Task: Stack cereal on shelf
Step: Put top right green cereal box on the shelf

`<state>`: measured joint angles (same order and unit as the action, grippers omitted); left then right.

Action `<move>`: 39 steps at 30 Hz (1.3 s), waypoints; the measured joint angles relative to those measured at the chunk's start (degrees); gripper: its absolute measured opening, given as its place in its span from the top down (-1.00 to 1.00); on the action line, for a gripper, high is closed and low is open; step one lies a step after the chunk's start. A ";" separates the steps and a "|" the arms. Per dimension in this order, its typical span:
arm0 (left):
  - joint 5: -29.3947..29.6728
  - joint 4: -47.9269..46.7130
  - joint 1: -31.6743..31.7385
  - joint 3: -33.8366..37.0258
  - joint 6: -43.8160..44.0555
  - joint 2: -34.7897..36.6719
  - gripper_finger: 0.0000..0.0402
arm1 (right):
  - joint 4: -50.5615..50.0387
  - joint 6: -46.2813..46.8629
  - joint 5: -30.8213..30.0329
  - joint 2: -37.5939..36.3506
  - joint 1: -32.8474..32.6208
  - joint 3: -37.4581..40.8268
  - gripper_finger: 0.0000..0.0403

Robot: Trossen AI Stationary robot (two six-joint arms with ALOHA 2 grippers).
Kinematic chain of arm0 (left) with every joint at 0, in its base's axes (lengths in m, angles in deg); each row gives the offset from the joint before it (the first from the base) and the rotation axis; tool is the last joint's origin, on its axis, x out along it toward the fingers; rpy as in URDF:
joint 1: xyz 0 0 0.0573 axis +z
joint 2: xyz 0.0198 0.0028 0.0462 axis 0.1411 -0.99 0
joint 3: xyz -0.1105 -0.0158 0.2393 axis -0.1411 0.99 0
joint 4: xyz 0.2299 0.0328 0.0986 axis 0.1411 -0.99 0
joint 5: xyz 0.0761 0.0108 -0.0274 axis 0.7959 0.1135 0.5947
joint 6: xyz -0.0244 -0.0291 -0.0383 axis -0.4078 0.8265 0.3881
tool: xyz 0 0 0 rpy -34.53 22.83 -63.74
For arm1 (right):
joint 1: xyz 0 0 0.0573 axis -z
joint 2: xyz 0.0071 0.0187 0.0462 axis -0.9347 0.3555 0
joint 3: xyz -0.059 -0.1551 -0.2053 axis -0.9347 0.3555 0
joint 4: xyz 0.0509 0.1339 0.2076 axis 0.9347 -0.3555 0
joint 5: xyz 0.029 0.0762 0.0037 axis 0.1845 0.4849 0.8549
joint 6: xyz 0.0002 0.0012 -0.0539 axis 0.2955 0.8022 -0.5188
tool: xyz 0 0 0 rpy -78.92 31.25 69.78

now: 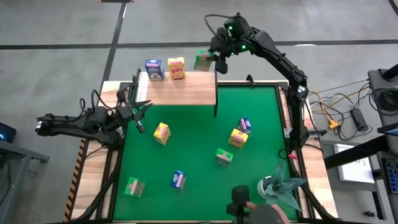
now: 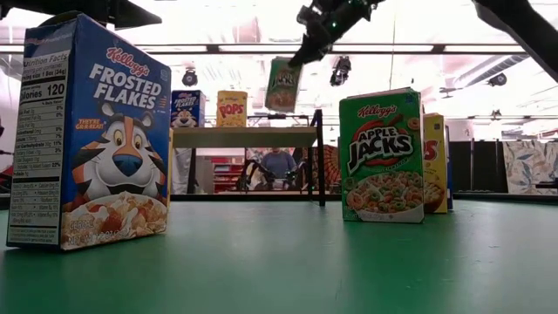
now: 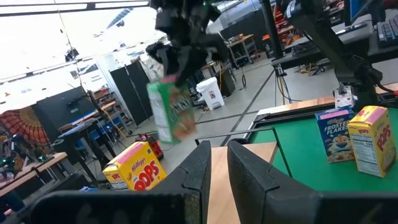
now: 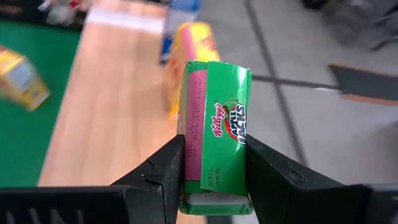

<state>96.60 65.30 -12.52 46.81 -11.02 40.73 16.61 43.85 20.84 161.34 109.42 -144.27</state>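
Observation:
My right gripper (image 1: 216, 62) is shut on a green cereal box (image 1: 203, 60), which hangs above the right end of the wooden shelf (image 1: 180, 92). On the shelf's far edge stand a blue box (image 1: 153, 70) and a yellow box (image 1: 176, 68). Several more boxes stand or lie on the green mat: yellow (image 1: 161, 133), blue (image 1: 244, 126), yellow (image 1: 239, 138), green (image 1: 224, 157), blue (image 1: 178, 180) and green (image 1: 134, 186). My left gripper (image 1: 142, 116) waits at the mat's left edge, level and shut, with nothing between its fingers (image 3: 202, 165). My right gripper pinches the green box between its two fingers (image 4: 165, 168), on two opposite faces near its upper end (image 4: 214, 155). It comes slanting down from above. The box hangs tilted below the fingers (image 2: 283, 85), lifted clear of the shelf.
A grey-green foil wad (image 1: 283, 186) sits at the mat's near right corner. A person's hand (image 1: 249, 207) shows at the near edge. In the low view a blue box (image 2: 96, 131) and a green box (image 2: 384, 157) stand close to the camera. A green box stands near the mat's middle.

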 joint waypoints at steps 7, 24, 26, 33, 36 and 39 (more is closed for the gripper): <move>0.00 0.00 0.00 0.00 0.00 0.02 0.82 | -1.69 -4.60 1.14 3.49 0.09 0.00 0.31; -0.02 -0.50 0.00 0.07 1.29 -0.01 0.82 | -2.60 -3.62 1.14 5.45 0.40 0.02 0.31; -0.02 -0.50 0.00 0.07 1.29 -0.01 0.82 | -2.82 -3.62 1.14 5.45 0.40 0.02 0.31; -0.02 -0.50 0.00 0.09 1.33 -0.01 0.82 | -3.49 -2.72 1.14 5.45 0.40 1.08 0.31; -0.02 -0.48 0.00 0.11 1.33 -0.01 0.82 | -2.50 -1.65 1.14 5.45 0.40 1.74 0.31; -0.02 -0.48 0.00 0.13 1.33 -0.01 0.82 | -1.07 -0.55 1.19 5.45 0.40 2.63 0.27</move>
<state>96.58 64.82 -12.52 46.94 -9.68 40.72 15.54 43.30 22.03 166.79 109.82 -141.64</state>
